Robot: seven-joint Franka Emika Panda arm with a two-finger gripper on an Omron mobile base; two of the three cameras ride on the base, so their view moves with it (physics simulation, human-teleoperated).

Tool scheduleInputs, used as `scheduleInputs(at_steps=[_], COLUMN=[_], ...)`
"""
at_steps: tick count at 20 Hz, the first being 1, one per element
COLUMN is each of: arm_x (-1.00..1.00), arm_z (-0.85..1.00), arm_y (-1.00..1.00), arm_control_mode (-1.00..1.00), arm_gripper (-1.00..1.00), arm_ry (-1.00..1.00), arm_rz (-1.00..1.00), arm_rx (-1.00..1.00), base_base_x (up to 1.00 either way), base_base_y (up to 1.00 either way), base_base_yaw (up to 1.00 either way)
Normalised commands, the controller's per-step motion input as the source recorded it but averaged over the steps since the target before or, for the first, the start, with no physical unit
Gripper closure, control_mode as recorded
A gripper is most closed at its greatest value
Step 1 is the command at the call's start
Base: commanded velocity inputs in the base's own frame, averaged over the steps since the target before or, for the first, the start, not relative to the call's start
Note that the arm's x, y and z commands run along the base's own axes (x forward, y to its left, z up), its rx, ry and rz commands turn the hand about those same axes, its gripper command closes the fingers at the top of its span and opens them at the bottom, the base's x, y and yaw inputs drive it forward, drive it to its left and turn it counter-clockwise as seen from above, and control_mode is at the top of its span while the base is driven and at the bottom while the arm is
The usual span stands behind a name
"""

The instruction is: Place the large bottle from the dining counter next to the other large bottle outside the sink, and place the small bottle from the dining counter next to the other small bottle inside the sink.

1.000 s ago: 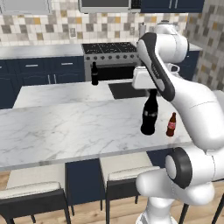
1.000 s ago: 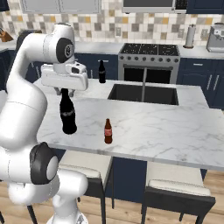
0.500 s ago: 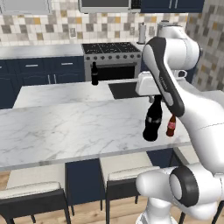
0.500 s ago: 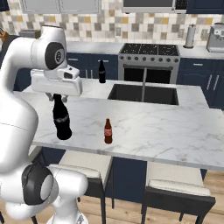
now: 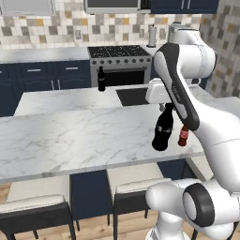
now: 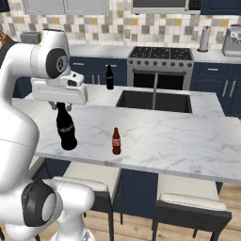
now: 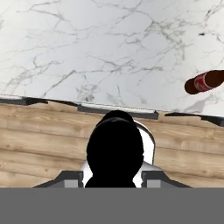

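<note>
My gripper point(image 6: 61, 106) is shut on the neck of the large bottle point(image 6: 66, 129), a tall near-black one. The large bottle point(image 5: 163, 131) hangs upright at the front edge of the dining counter point(image 5: 70, 136). From above, the large bottle point(image 7: 115, 151) sits between my gripper point(image 7: 111, 177) fingers, over the counter edge and wooden floor. The small bottle point(image 5: 183, 136), brown with a red label, stands on the marble close by; small bottle point(image 6: 116, 141), small bottle point(image 7: 205, 82). The other large bottle point(image 6: 109, 77) stands on the far counter left of the sink point(image 6: 153, 101).
A curved steel faucet point(image 6: 154, 92) rises over the sink. A stove point(image 5: 119, 54) stands behind it against the tiled wall. Three stools point(image 6: 188, 204) stand under the dining counter's front edge, below the held bottle.
The arm has swung and carried the large bottle a little lower and toward the dining counter's front edge. The small bottle and the far bottle stay where they were.
</note>
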Motion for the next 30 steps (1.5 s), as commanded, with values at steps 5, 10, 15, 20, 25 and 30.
scheduleInputs(at_steps=[5,10,15,20,25,30], arm_x=[0.0,0.0,0.0,0.0,0.0,0.0], arm_z=[0.0,0.0,0.0,0.0,0.0,0.0], arm_y=[0.0,0.0,0.0,0.0,0.0,0.0], arm_control_mode=[-1.0,1.0,1.0,1.0,1.0,1.0], arm_gripper=[1.0,1.0,1.0,1.0,1.0,1.0], arm_ry=[0.0,0.0,0.0,0.0,0.0,0.0], arm_rz=[0.0,0.0,0.0,0.0,0.0,0.0], arm_rx=[0.0,0.0,0.0,0.0,0.0,0.0], base_base_x=[0.0,-0.09,-0.79,-0.49,0.0,0.04], base_base_y=[0.0,0.05,1.0,1.0,1.0,1.0], base_base_yaw=[0.0,0.0,0.03,-0.04,-0.36,-0.47])
